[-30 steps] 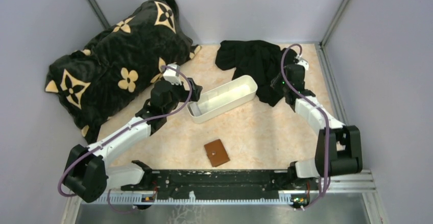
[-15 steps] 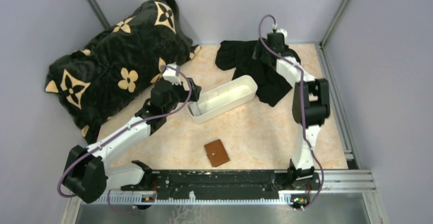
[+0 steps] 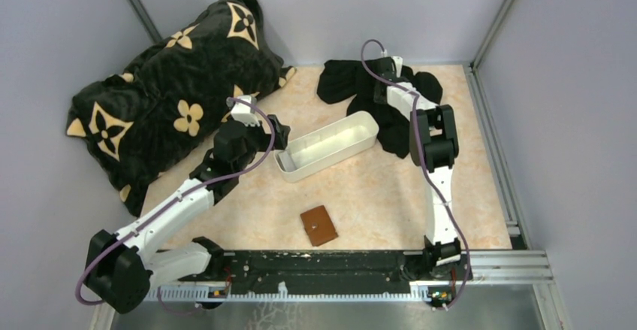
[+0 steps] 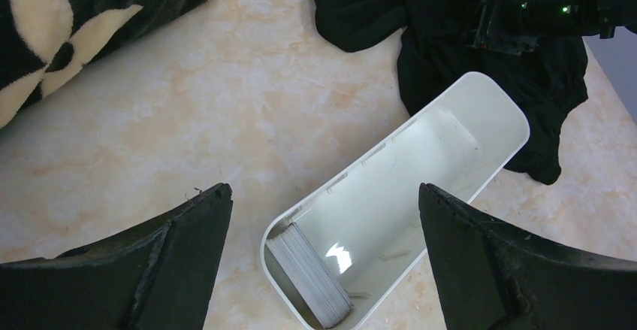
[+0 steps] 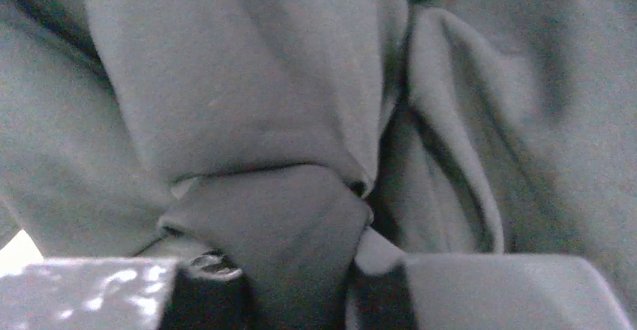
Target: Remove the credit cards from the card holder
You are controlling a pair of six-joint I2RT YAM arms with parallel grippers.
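Right gripper (image 5: 289,296) sits buried in the black cloth (image 3: 375,89) at upper centre (whether clamped, unclear); left gripper (image 4: 323,191) hangs wide open over the white tray (image 3: 353,123). The closed card holder (image 3: 318,225) lies lower centre, unreached, credit cards presumably inside.

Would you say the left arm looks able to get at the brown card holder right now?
Probably yes. The card holder lies by itself on the table near the arm bases, nothing covers it, and the left gripper hangs open and empty over the white tray.
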